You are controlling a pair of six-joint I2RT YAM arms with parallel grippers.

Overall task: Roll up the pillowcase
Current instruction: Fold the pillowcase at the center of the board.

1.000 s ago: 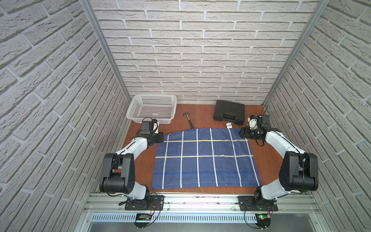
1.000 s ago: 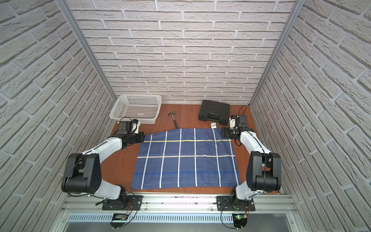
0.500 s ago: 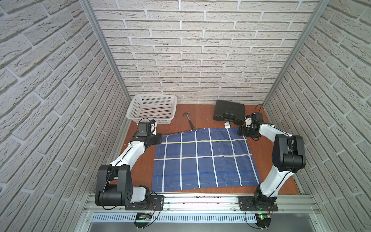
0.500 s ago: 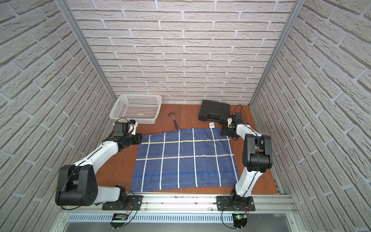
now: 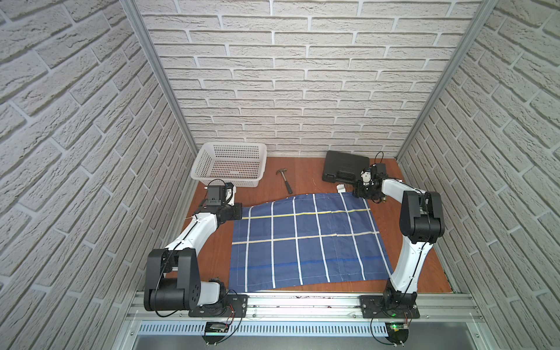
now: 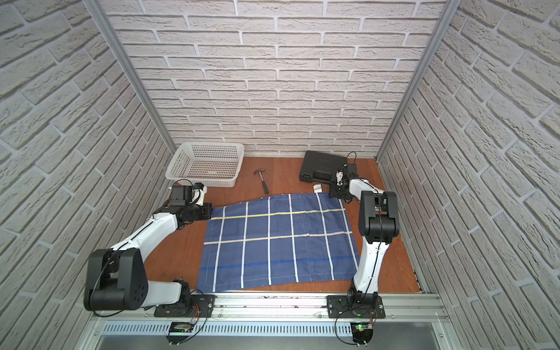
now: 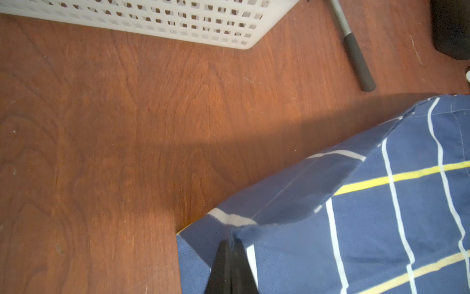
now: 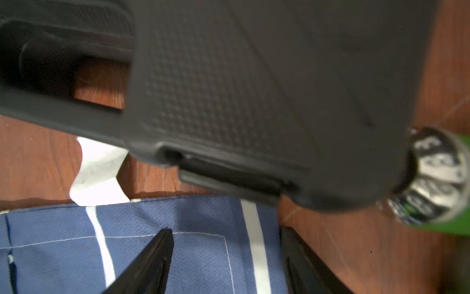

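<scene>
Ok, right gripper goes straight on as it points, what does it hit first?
Hard to say: in the right wrist view the right gripper's open jaws straddle the pillowcase corner, and the black case sits just beyond. Depth is unclear; if it tilts down, the cloth comes first.

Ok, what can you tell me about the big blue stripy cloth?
The pillowcase is thin navy-blue cloth with a grid of white stripes, two yellow cross stripes and a small white tag at its far edge. It lies spread mostly flat on the wooden table. The left gripper is shut on its far left corner, and that edge looks raised. The right gripper stands open around the far right corner.
</scene>
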